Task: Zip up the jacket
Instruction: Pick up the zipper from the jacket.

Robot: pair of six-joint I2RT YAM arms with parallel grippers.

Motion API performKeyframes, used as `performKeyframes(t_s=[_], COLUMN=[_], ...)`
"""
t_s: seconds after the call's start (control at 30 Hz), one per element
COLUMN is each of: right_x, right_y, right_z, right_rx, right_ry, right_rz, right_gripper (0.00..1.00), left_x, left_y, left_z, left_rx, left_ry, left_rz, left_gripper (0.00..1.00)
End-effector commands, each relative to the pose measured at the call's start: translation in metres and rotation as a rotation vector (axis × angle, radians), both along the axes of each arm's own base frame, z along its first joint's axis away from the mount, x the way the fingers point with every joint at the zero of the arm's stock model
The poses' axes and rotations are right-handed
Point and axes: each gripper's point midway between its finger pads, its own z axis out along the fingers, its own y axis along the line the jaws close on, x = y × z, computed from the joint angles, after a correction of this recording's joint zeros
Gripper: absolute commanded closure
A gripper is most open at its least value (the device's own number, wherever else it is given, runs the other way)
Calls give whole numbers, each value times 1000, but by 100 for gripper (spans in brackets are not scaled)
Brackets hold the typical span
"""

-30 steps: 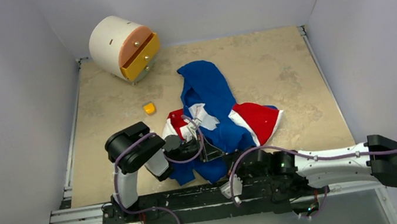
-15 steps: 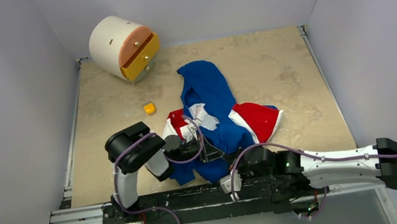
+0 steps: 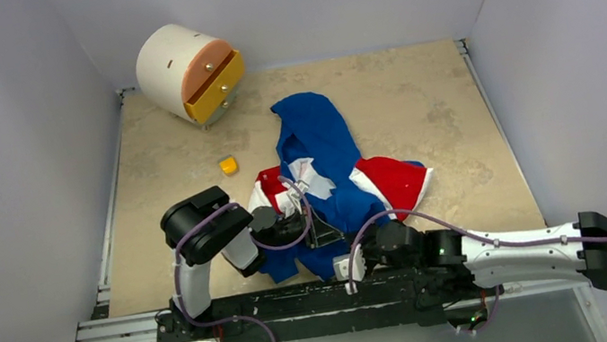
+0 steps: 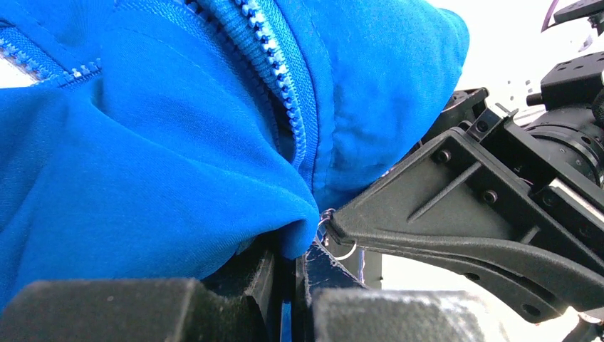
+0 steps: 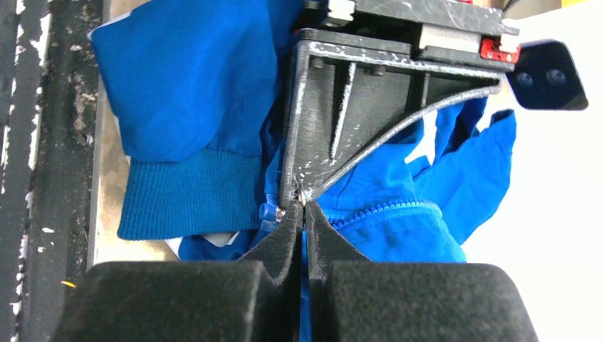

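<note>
The jacket (image 3: 327, 167) lies crumpled on the table (image 3: 434, 97), reaching from the middle to the near edge, where its blue hem sits between the two arms. Treat it as light, soft and limp: it folds and slides under any pull, so it needs one anchor and one pulling point.

The left gripper (image 4: 292, 274) has its fingers clamped on a fold of blue fabric just beside the zipper teeth (image 4: 274, 64). The right gripper (image 5: 305, 214) has its fingers pressed fully together at a small metal ring (image 4: 340, 246) by the zipper's lower end. Whether the ring is caught cannot be told. Take hold at the ring, not at cloth.

A ribbed cuff (image 5: 189, 192) and loose folds crowd the track and may snag. The yellow block (image 3: 229, 165) and the round drawer unit (image 3: 190, 72) in the far left corner stand well apart.
</note>
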Motion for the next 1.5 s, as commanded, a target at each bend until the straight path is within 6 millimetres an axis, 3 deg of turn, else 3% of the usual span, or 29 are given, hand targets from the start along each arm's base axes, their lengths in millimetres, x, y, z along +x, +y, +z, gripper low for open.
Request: performKeyframes(t_s=[0.0, 0.27, 0.53, 0.83, 1.07, 1.3, 1.47], right_x=[24, 39, 52, 59, 61, 68, 77], right_y=[9, 4, -7, -20, -25, -35, -30], right_z=[45, 43, 33, 53, 56, 51, 53], right_rx=[211, 300, 290, 447, 595, 599, 604], right_ry=[6, 99, 67, 112, 197, 148, 119], right_rz=[-194, -405, -523, -662, -763, -828, -852], right_gripper=[100, 100, 100, 100, 100, 100, 100], left_x=[-6, -7, -8, -7, -7, -13, -18], left_y=[-3, -3, -4, -2, -1, 4, 6], left_z=[38, 39, 40, 41, 47, 58, 67], left_rx=[-151, -153, -155, -155, -168, -186, -202], left_ry=[-122, -121, -117, -105, -110, -121, -133], left_rz=[-36, -39, -43, -32, -24, -26, -31], left_gripper=[100, 100, 100, 100, 100, 100, 100])
